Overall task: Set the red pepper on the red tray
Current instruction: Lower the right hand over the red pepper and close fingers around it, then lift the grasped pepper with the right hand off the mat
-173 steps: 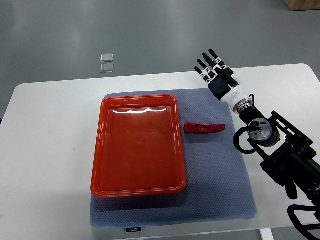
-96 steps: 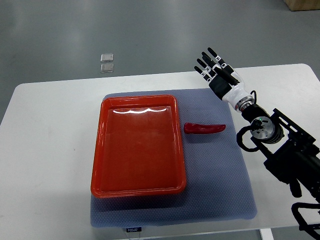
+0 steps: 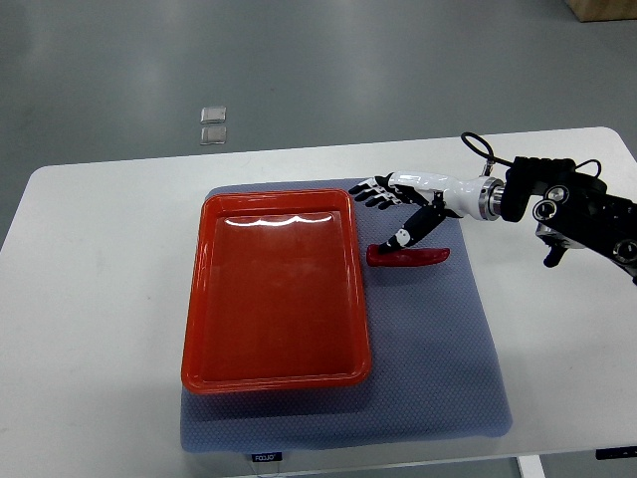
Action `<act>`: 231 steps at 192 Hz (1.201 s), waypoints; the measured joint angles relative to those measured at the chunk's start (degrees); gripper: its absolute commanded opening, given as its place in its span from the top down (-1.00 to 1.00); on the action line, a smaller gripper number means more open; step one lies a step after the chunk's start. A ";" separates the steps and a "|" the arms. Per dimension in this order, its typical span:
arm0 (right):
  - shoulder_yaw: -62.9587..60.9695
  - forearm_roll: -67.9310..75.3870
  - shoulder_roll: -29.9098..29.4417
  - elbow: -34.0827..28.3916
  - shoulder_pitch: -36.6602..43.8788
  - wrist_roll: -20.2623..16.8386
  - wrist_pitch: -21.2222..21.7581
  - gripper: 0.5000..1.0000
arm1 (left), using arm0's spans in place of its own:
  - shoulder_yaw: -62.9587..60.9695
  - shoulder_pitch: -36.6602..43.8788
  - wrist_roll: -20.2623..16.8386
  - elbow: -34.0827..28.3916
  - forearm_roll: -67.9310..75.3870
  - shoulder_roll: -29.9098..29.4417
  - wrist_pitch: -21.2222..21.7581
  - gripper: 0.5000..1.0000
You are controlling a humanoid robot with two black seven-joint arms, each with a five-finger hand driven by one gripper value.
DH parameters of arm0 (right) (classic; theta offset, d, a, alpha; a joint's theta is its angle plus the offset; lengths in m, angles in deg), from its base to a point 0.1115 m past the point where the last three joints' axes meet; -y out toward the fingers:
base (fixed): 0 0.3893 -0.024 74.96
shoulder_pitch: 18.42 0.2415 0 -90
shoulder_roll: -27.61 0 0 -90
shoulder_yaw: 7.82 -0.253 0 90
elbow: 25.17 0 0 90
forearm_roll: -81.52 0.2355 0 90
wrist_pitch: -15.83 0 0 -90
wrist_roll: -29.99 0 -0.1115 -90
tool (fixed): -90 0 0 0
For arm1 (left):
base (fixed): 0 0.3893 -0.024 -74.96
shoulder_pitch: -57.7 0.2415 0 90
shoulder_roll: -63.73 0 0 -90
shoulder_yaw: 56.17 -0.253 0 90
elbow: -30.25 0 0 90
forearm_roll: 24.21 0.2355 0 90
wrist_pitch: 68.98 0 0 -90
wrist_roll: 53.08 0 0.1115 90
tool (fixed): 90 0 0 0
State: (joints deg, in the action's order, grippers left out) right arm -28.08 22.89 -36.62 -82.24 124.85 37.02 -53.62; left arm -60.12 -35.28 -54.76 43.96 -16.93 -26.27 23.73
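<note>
Just below the right hand (image 3: 398, 204) lies the red pepper (image 3: 409, 257), its thumb close above it. Fingers are spread wide, holding nothing. Left of it sits the red tray (image 3: 196, 329).

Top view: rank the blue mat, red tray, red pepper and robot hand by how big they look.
1. Blue mat
2. Red tray
3. Right robot hand
4. Red pepper
</note>
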 measured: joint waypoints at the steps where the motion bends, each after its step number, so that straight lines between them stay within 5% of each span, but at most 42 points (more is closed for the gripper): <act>1: 0.22 -0.05 0.13 -0.08 0.13 -0.05 -0.04 -0.65 | 0.00 0.00 0.00 0.00 0.00 0.00 0.00 -1.00; 68: 7.45 -4.91 0.99 -1.28 1.53 -1.66 -6.80 -0.64 | 0.00 -0.01 0.01 0.06 0.07 0.00 0.00 -1.00; 153: 9.43 -6.22 0.68 -1.28 0.83 -1.70 -10.41 -0.56 | 0.00 0.00 0.01 0.07 0.03 0.00 0.00 -1.00; 206: 9.54 -6.91 -0.22 -1.29 -0.66 -1.58 -11.72 -0.25 | 0.00 0.00 0.06 0.00 0.06 0.00 0.00 -1.00; 231: 9.54 -7.10 -0.65 -1.29 -1.16 -1.58 -12.47 0.15 | 0.00 0.00 0.07 0.00 0.07 0.00 0.00 -1.00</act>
State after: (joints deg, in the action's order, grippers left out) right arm -18.54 15.78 -37.27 -83.53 123.70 35.43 -66.09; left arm -60.12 -35.29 -54.68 43.96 -16.86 -26.27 23.73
